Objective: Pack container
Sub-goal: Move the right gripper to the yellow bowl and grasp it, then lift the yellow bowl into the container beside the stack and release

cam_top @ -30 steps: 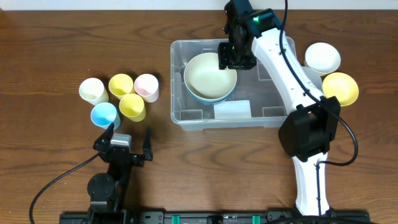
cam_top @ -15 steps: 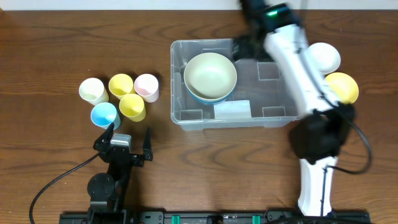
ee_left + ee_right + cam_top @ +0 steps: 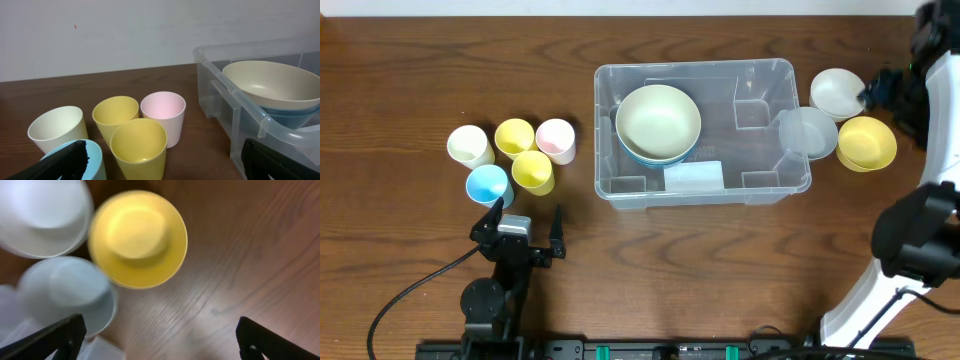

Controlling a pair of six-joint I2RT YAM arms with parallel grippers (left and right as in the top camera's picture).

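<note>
We see the container (image 3: 720, 110) at the middle of the table (image 3: 420, 60), long side running left to right. In its left half a cream bowl (image 3: 659, 120) sits nested in a blue bowl (image 3: 638, 158), whose rim shows along the near side. A pale label (image 3: 693, 176) lies on the container floor just in front of those 2 bowls. The right half of the container holds only its moulded ridges.

Just right of the container stand 3 more bowls. A clear bowl (image 3: 807, 132) touches or overlaps the container's right rim. A white bowl (image 3: 837, 92) lies behind it and a yellow bowl (image 3: 867, 143) just beyond it.

Well left of the container, 5 cups stand upright in a tight cluster. A cream cup (image 3: 470, 146), a rear yellow cup (image 3: 514, 137) and a pink cup (image 3: 556, 140) form the back row. A blue cup (image 3: 488, 185) and a front yellow cup (image 3: 533, 171) stand in front.

The left gripper (image 3: 528, 210) sits in front of the cups, to the container's near left, its jaws apart and empty.

The right gripper (image 3: 159, 327) hovers past the container's right end, above the white, clear and yellow bowls. Its wrist view is blurred, yet shows the 2 fingers (image 3: 65, 335) spread wide with nothing between them.
</note>
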